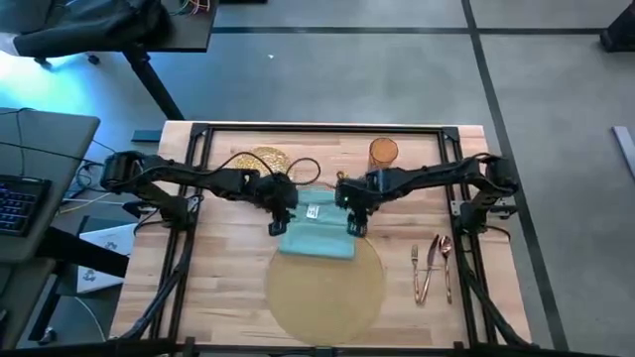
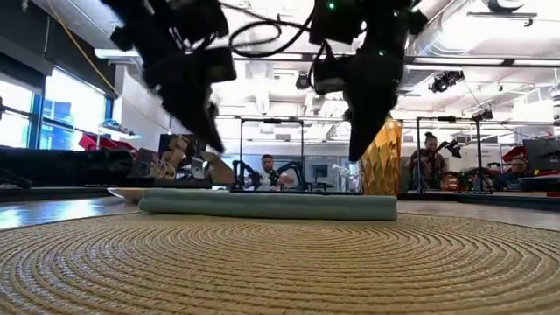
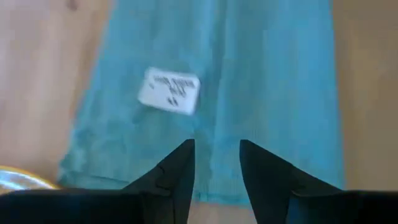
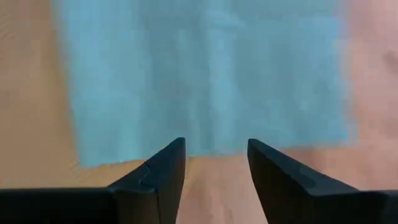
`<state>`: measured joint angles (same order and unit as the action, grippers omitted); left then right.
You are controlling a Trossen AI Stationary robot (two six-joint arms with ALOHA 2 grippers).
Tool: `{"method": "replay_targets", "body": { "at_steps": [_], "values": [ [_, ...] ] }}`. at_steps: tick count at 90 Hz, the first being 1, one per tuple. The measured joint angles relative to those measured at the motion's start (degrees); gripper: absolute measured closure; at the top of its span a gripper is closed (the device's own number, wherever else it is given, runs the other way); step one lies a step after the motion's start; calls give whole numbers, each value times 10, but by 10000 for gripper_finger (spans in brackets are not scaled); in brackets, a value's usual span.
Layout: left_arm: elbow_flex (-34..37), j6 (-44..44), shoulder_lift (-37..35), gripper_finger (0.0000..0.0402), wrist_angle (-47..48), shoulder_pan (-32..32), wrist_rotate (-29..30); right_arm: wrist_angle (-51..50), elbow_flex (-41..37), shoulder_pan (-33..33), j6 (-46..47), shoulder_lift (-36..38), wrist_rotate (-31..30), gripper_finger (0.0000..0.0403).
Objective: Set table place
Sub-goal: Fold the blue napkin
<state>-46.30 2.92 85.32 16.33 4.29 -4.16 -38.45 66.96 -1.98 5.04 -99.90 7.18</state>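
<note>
Counter point(image 1: 228, 288) has room at 3 and 9 o'clock; rails box in the sides. Placemat point(image 1: 327, 293) sits at 6 o'clock, napkin point(image 1: 319, 233) overlapping its 12 o'clock rim. I've got left claw point(image 1: 277, 223) and right claw point(image 1: 355, 224) above the napkin's two sides, both with fingers apart, empty. I'd pinch both edges evenly and lift together. Plate point(image 1: 266, 159) at 11, tumbler point(image 1: 383, 152) at 1, cutlery point(image 1: 431, 266) at 4, well apart.
</note>
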Motion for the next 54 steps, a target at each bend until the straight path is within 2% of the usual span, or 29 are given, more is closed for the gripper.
{"method": "replay_targets", "body": {
  "at_steps": [11,35,54],
  "values": [
    [29,5,13,288,-45,0,-17,69,-48,-2,-9,-1,5,242],
    [34,4,48,288,-56,-1,-42,189,-122,8,-40,0,7,242],
    [34,1,87,288,-56,-5,-39,216,-166,25,-24,-5,-7,243]
  ]
}}
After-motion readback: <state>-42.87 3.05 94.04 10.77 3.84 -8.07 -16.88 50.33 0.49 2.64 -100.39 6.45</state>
